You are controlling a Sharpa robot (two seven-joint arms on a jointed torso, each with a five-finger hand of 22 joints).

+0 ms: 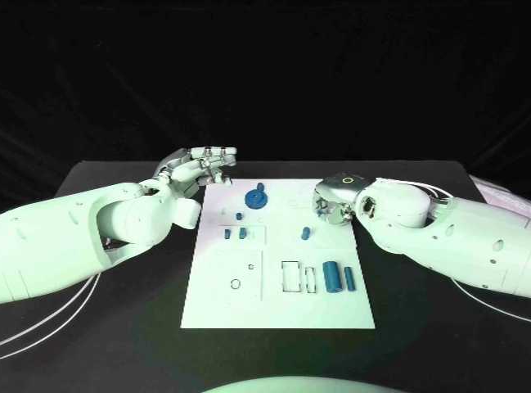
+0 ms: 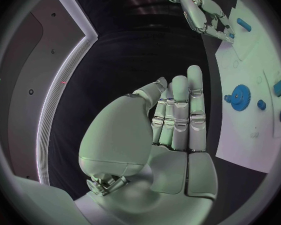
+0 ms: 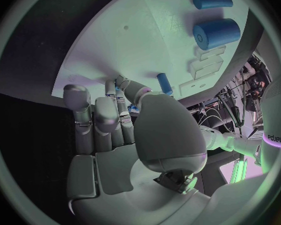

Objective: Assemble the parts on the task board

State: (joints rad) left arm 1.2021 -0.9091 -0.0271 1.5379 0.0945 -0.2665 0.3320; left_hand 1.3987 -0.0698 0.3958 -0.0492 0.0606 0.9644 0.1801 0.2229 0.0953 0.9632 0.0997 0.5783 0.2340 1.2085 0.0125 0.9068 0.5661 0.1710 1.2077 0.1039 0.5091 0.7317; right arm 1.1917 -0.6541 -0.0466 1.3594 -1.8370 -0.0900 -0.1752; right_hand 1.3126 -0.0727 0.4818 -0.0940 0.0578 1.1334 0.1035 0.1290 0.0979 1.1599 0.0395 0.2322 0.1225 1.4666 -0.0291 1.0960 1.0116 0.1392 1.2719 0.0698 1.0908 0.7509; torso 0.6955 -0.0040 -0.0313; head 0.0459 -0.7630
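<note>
White is the task board point(image 1: 218, 303), which lies in the middle of the black table point(image 1: 100, 176), and the blue parts are spread on it. A blue gear point(image 1: 256, 198) sits near the far edge of the board, and in the left wrist view the same gear point(image 2: 239, 96) is seen beside the fingers of the left hand point(image 1: 200, 168). This hand is over the far left corner of the board, close to the gear but apart from it; its fingers point(image 2: 178, 115) are stretched out side by side and it holds nothing. The right hand point(image 1: 334, 205) is at the right edge of the board, with the fingers bent down to the surface. A small blue peg point(image 1: 304, 234) lies just beside it. Something blue seems to show between its fingertips point(image 3: 133, 106), but I cannot tell whether the hand really grips it. Nearer to the robot lie a thick blue cylinder point(image 1: 332, 277) and a thin blue pin point(image 1: 351, 278), well apart from both hands.
</note>
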